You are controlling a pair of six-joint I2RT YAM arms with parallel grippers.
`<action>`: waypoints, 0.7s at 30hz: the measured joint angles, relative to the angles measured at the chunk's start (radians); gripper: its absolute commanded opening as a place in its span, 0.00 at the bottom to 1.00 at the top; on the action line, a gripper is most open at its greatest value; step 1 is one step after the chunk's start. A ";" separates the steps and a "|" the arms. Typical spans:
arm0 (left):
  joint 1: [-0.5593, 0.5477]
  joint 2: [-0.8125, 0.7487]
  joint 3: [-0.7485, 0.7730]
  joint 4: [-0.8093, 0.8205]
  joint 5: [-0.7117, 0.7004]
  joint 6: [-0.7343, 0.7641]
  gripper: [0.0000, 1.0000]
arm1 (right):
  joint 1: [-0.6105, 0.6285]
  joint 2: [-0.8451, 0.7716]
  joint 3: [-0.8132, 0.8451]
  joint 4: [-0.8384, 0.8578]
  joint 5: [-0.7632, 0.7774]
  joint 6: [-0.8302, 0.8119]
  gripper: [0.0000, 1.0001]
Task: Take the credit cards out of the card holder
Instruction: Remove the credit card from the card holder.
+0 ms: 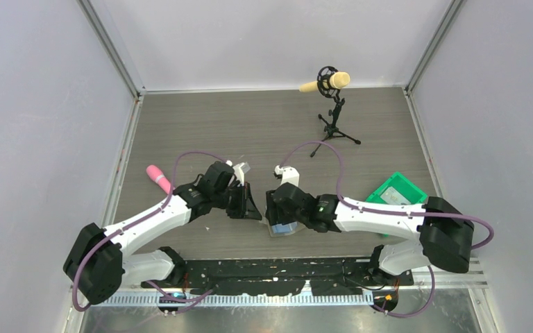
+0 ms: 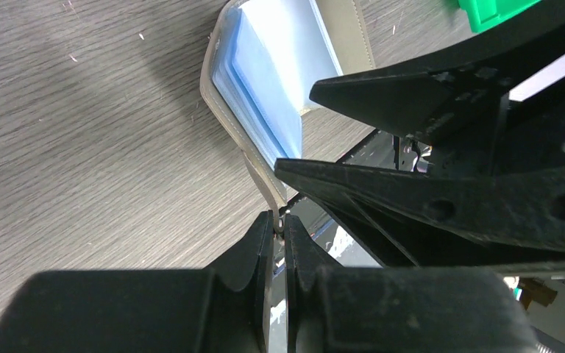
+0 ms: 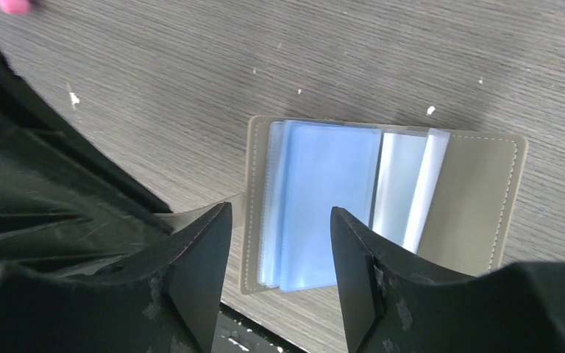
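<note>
Pink cylinder [image 1: 158, 178] toward the desk's [image 1: 250, 125] left edge, left pincer [image 2: 279, 224] clenched on the olive strap of the card holder [image 3: 471, 191] – open, mid near edge, blue clear pockets up – right pincer [image 3: 279, 220] released, fingers spread above the pockets, green bin [image 1: 394, 194] by the right edge.

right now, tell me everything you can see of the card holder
The card holder is held open above the wood-grain table, near its front edge. Its stitched grey-olive covers look leather-like; inside, light blue and clear plastic sleeves fan loosely. The left end effector pinches the holder's strap; the right end effector is open, astride the sleeves.
</note>
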 measured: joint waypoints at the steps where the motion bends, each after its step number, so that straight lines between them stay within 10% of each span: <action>1: 0.000 0.000 0.000 0.000 0.000 0.000 0.00 | 0.000 0.008 0.000 -0.005 0.004 -0.001 0.59; 21: 0.000 0.000 0.000 -0.002 -0.013 0.006 0.00 | 0.000 0.082 0.000 -0.038 0.047 -0.003 0.55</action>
